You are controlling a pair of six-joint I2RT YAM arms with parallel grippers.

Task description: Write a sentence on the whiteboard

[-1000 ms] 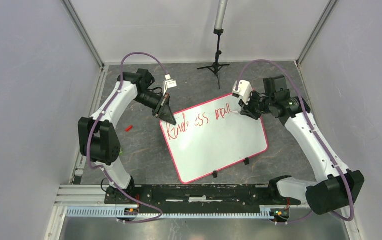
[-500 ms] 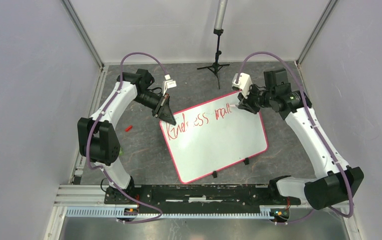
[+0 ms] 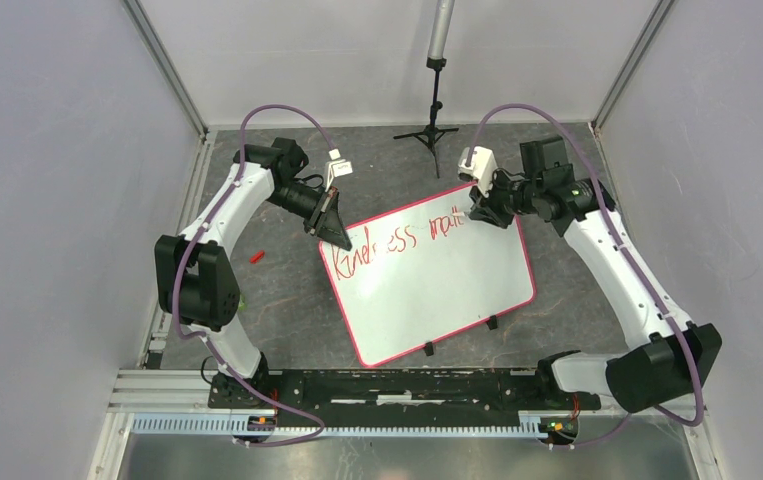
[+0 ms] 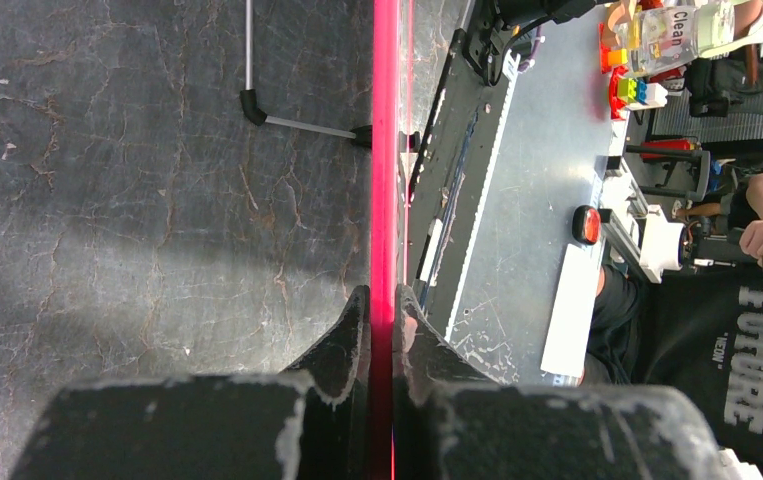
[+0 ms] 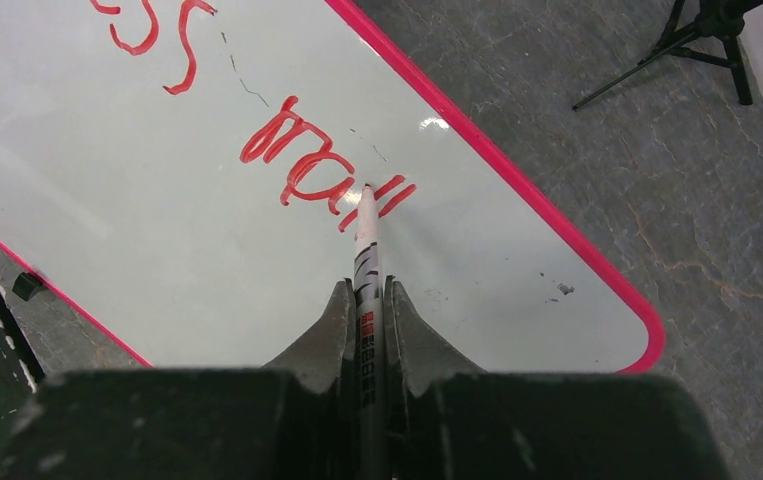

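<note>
The whiteboard (image 3: 437, 290) lies tilted on the dark floor, white with a red-pink rim. Red handwriting (image 3: 397, 240) runs along its far edge, reading about "Kindness matt". My left gripper (image 3: 335, 232) is shut on the board's far-left rim, seen edge-on as a red line (image 4: 385, 150) between the fingers. My right gripper (image 3: 479, 212) is shut on a white marker (image 5: 365, 250) whose tip touches the board at the last red strokes (image 5: 377, 195), near the far-right corner.
A small red cap (image 3: 256, 256) lies on the floor left of the board. A black tripod (image 3: 433, 130) stands at the back. Two black clips (image 3: 491, 322) sit on the board's near edge. Grey walls close both sides.
My right gripper has moved toward the board's far edge with the marker, and new red strokes have been added at the end of the second word. The left arm has not moved.
</note>
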